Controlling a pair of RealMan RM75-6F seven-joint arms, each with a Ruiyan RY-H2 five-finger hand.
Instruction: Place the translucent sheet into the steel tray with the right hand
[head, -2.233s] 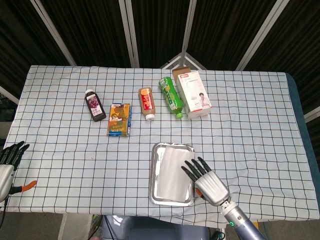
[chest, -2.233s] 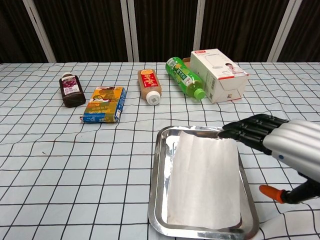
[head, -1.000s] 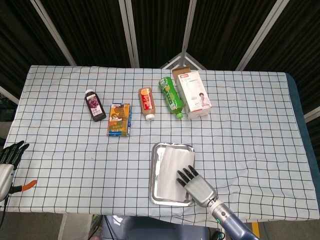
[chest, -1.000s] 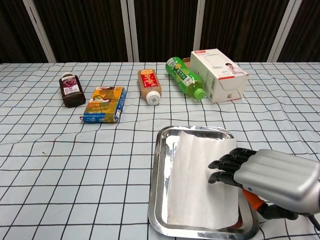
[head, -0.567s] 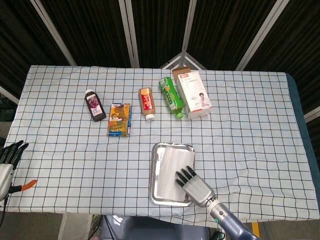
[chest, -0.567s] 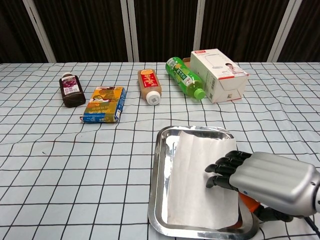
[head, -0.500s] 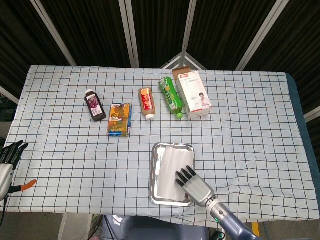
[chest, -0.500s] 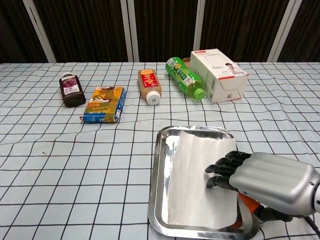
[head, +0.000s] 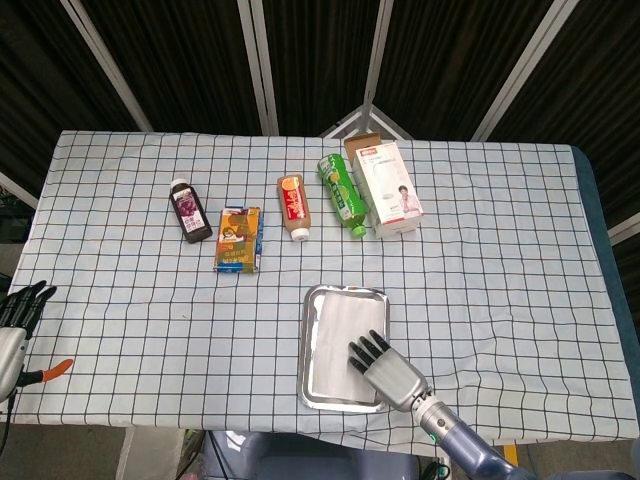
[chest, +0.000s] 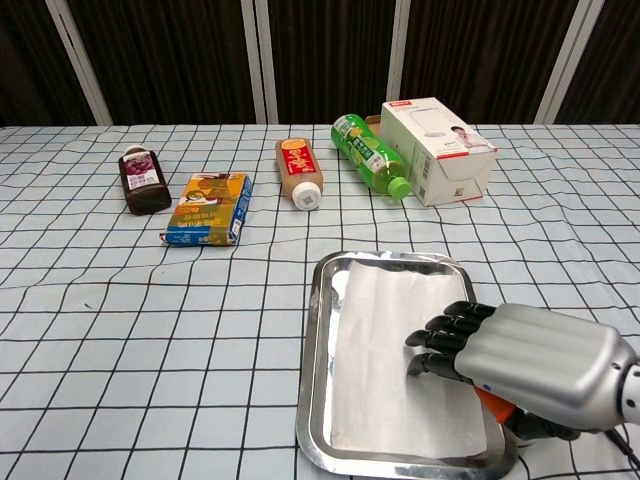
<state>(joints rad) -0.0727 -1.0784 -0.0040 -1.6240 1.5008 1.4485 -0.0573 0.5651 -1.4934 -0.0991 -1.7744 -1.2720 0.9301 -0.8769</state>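
Chest view shows the sheet (chest: 395, 355) lying flat inside the tray (chest: 312, 372), which sits near the table's front edge. Over the tray's right side, the right hand (chest: 520, 362) holds nothing, its dark fingers (chest: 445, 343) apart and seemingly resting on the sheet. Far left of the tray, the left hand (head: 18, 310) waits over the table's left edge, fingers spread and empty.

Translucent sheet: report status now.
Right hand fingertips on translucent sheet, holding nothing. Sheet flat inside steel tray. Left hand idle. Nothing in the way.
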